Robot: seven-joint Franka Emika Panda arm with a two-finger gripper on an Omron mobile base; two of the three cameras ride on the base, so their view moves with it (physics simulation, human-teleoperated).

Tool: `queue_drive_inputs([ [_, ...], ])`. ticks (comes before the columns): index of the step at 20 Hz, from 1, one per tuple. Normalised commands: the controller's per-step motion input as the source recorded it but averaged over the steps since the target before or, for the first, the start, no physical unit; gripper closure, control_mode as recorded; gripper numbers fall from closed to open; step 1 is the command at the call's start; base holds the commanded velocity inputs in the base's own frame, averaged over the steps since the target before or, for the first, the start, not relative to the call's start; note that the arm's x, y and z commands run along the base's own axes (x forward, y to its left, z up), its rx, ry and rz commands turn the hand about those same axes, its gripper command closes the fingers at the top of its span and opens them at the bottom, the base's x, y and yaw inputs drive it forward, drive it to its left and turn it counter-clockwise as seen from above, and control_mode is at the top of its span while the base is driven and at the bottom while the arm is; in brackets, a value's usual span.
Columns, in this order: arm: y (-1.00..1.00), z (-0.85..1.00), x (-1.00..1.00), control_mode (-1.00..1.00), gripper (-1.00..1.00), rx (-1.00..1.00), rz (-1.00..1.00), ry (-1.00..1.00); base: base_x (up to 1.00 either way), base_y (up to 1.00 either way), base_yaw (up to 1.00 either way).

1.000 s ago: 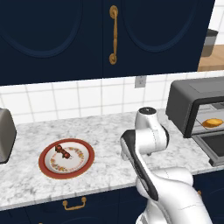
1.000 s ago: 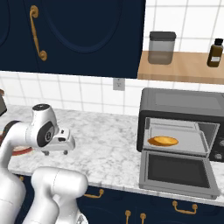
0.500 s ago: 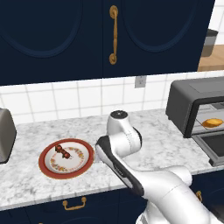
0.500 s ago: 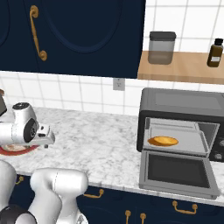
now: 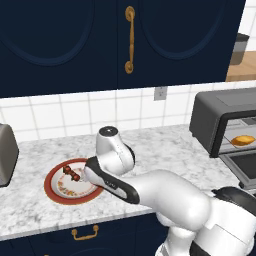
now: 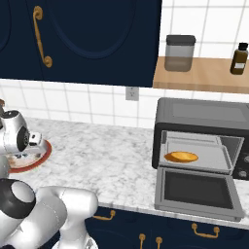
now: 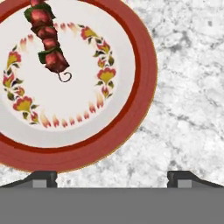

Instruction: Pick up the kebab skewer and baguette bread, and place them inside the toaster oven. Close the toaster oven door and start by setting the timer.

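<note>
The kebab skewer (image 7: 46,37) (image 5: 71,173) lies on a red-rimmed floral plate (image 7: 131,127) (image 5: 55,192), toward its far left side. My gripper (image 7: 111,179) hovers open over the plate's near right rim, with nothing between its fingertips (image 7: 41,178), and the skewer is up and to the left of it. The baguette bread (image 6: 181,156) (image 5: 243,141) rests on the rack inside the toaster oven (image 6: 204,114) (image 5: 215,112). The toaster oven door (image 6: 197,187) hangs open, folded down flat.
A silver pop-up toaster (image 5: 5,155) stands at the counter's left end. A wooden shelf (image 6: 204,78) above the oven carries a jar (image 6: 180,52) and a brown bottle (image 6: 239,57). Bare marble counter (image 6: 112,155) stretches between plate and oven.
The arm has swung left from the middle of the counter to above the plate. The gripper has stayed open, and the bread and oven door have not moved.
</note>
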Motion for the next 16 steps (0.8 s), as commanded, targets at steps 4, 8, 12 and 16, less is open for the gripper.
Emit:
queue_drive_inputs([
  [4, 0.64, 0.00, 0.48, -1.00, -1.00, 0.00, 0.15, 0.00, 0.00, 0.00, 0.00],
  [8, 0.67, 0.00, 0.28, -1.00, -1.00, 0.00, 0.10, 0.02, 0.00, 0.00, 0.00],
  [12, 0.52, -0.03, 0.28, -1.00, -1.00, -0.01, 0.02, 0.00, 0.00, 0.00, 0.00],
  [16, 0.27, -0.31, 0.19, -1.00, -1.00, -0.01, 0.03, 0.00, 0.00, 0.00, 0.00],
])
